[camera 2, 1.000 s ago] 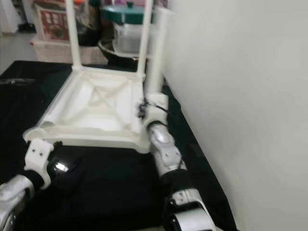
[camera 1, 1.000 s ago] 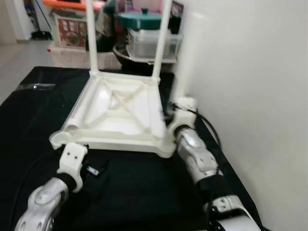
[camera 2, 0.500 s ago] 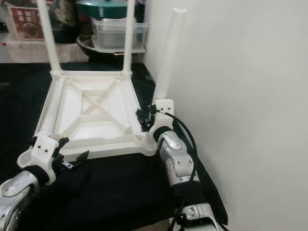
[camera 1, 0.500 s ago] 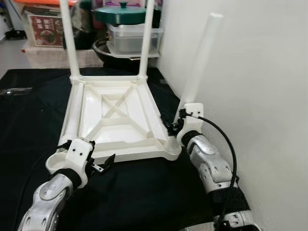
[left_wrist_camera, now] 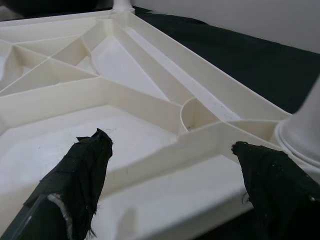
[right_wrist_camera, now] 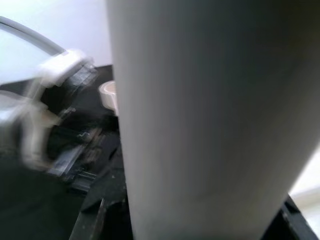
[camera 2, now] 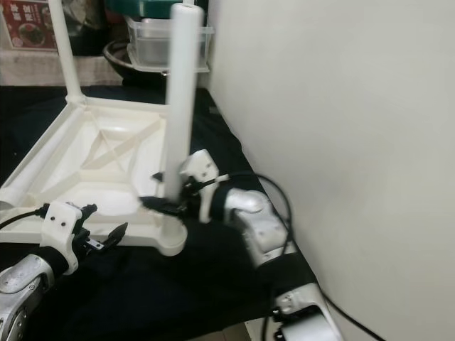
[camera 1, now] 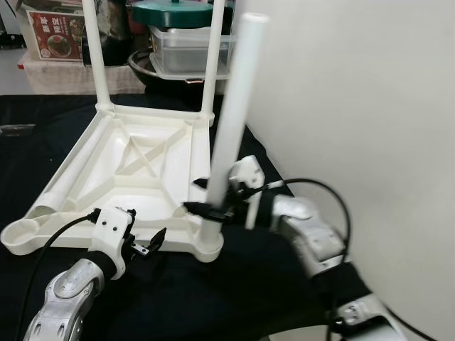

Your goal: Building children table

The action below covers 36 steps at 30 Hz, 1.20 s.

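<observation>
the white tabletop (camera 1: 135, 177) lies upside down on the black cloth (camera 1: 234, 284), ribbed underside up, with two legs (camera 1: 91, 53) already standing in its far corners, so i judge the build about half done. my right gripper (camera 1: 213, 211) is pinching a third leg (camera 1: 231, 117) low on its shaft, its foot sitting at the near right corner socket (camera 1: 207, 245); whether it is fully seated i cannot tell. this leg's long axis runs nearly vertical, top end tipped slightly toward the wall (camera 1: 370, 106). my left gripper (camera 1: 146, 244) hovers with fingers (left_wrist_camera: 82, 172) spread, holding nothing, just in front of the tabletop's near edge. the near left socket (camera 1: 20, 233) is open, so one more leg remains after this one, then turning the table upright.
</observation>
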{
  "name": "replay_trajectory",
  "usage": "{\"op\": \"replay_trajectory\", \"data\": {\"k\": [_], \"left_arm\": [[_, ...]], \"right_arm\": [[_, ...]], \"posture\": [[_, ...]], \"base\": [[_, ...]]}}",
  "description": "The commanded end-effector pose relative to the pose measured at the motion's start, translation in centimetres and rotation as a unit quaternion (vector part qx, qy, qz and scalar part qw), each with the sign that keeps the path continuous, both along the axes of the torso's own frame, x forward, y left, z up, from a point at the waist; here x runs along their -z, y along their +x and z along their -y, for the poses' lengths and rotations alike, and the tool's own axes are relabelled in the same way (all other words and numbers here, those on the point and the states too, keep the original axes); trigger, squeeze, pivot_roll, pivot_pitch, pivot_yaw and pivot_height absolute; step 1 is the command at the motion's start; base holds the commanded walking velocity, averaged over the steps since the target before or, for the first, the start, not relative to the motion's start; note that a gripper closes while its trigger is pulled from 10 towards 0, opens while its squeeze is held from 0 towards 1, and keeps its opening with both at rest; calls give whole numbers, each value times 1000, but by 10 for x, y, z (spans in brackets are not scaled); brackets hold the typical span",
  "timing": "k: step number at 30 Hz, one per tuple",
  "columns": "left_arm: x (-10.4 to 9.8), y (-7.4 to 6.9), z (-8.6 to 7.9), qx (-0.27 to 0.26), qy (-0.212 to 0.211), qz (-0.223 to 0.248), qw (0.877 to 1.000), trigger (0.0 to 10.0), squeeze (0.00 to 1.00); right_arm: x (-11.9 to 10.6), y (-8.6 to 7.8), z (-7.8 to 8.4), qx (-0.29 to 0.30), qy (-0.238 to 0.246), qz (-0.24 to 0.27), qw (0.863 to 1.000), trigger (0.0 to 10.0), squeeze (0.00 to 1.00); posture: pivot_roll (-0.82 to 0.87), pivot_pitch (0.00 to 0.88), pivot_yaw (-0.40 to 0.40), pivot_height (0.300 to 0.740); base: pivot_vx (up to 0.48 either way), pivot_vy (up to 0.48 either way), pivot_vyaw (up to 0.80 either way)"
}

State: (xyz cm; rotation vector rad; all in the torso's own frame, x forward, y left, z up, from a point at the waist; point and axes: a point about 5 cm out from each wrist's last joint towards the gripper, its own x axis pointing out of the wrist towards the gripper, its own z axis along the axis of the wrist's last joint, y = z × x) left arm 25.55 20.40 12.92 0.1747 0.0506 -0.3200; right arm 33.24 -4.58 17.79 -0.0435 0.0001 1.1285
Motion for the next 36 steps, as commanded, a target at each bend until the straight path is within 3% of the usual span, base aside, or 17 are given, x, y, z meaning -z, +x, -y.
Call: {"op": "replay_trajectory", "data": {"k": [1,3,5,6,7,8,12,16,17,18,20,21,25,26,33,34,36], "left_arm": [[1,-2,3,6,-6,-1,1000,10000,0],[3,-3,3,6,-5,-4,1000,10000,0],[3,-3,3,6,-5,-4,1000,10000,0],[3,-2,3,8,-5,-4,1000,10000,0],[3,-2,3,8,-5,-4,1000,10000,0],[1,1,5,11,-6,-3,1000,10000,0],[2,1,7,16,-6,-4,1000,10000,0],[3,1,7,19,-5,-6,1000,10000,0],[3,1,7,19,-5,-6,1000,10000,0],[2,3,8,20,-6,-5,1000,10000,0],[2,3,8,20,-6,-5,1000,10000,0],[2,3,8,21,-5,-4,1000,10000,0],[2,4,8,20,-5,-4,1000,10000,0],[2,4,8,19,-6,-3,1000,10000,0],[1,3,7,12,-7,1,1000,10000,0],[1,2,6,10,-8,1,1000,10000,0],[1,1,5,9,-7,0,1000,10000,0]], "right_arm": [[17,19,17,145,-42,-37,988,0,0],[33,40,44,350,-63,-78,931,0,0],[33,40,44,350,-63,-78,931,0,0],[39,45,70,454,-63,-86,885,0,0],[39,45,70,454,-63,-86,885,0,0],[48,42,124,598,-61,-97,793,0,0],[52,31,151,662,-58,-95,741,0,0],[52,26,153,676,-49,-93,729,0,0],[52,26,153,676,-49,-93,729,0,0],[48,29,138,658,-44,-96,746,5843,0],[48,29,138,658,-44,-96,746,5843,0],[39,33,117,621,-33,-88,778,10000,0],[18,37,80,541,18,-63,838,10000,0],[8,37,69,504,44,-46,861,10000,1000],[-5,43,62,456,48,-25,888,10000,859],[-9,44,60,428,57,-26,902,10000,0],[-16,44,55,373,73,-16,925,10000,0]], "posture": [[191,0,-145,740],[187,0,-144,740],[187,0,-144,740],[182,0,-140,740],[182,0,-140,740],[170,0,-128,740],[159,0,-118,740],[151,0,-115,740],[151,0,-115,740],[150,0,-114,740],[150,0,-114,740],[153,0,-115,740],[154,0,-118,740],[157,0,-125,740],[178,0,-140,740],[182,0,-142,740],[184,0,-141,740]], "base": [[0,0,0],[0,0,0],[0,0,0],[0,0,0],[0,0,0],[0,0,0],[0,0,0],[0,0,0],[0,0,0],[0,0,0],[0,0,0],[0,0,0],[0,0,0],[0,0,0],[0,0,0],[0,0,0],[0,0,0]]}}
